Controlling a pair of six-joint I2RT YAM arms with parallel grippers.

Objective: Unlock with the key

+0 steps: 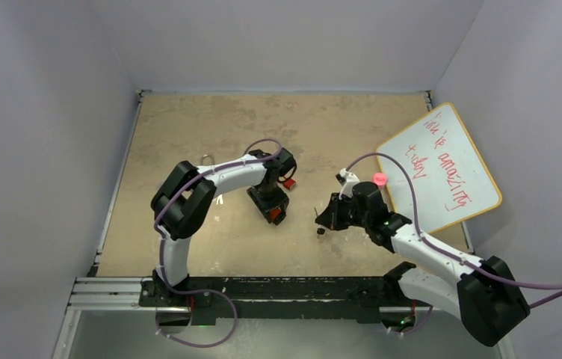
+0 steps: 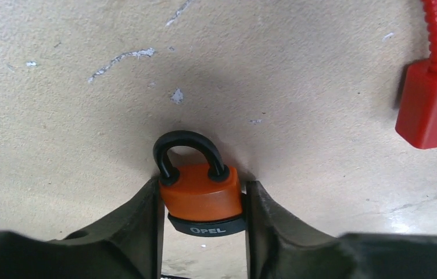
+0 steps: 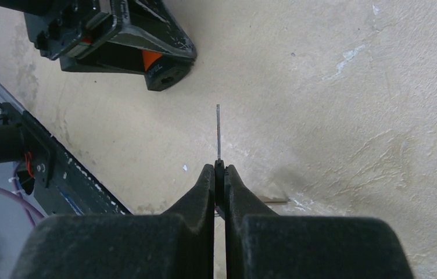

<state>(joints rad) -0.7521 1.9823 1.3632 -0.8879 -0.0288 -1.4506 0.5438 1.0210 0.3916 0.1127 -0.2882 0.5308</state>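
An orange padlock [image 2: 200,196] with a black shackle and a black base marked OPEL sits between the fingers of my left gripper [image 2: 203,200], which is shut on its body. From above the left gripper [image 1: 273,209] stands near the table's middle with the padlock [image 1: 275,215] showing orange in it. My right gripper [image 3: 219,170] is shut on a key, held edge-on; its thin blade [image 3: 218,131] sticks out ahead, pointing toward the padlock [image 3: 153,58] in the left gripper, still well apart. From above the right gripper [image 1: 328,215] is to the right of the left one.
A red block with a red ribbed cord [image 2: 431,104] lies right of the padlock, also seen from above [image 1: 288,182]. A whiteboard [image 1: 442,168] with red writing leans at the right. The small dark object [image 1: 321,231] by the right gripper is part of the held key. A metal shackle [image 1: 208,158] lies just beyond the left forearm.
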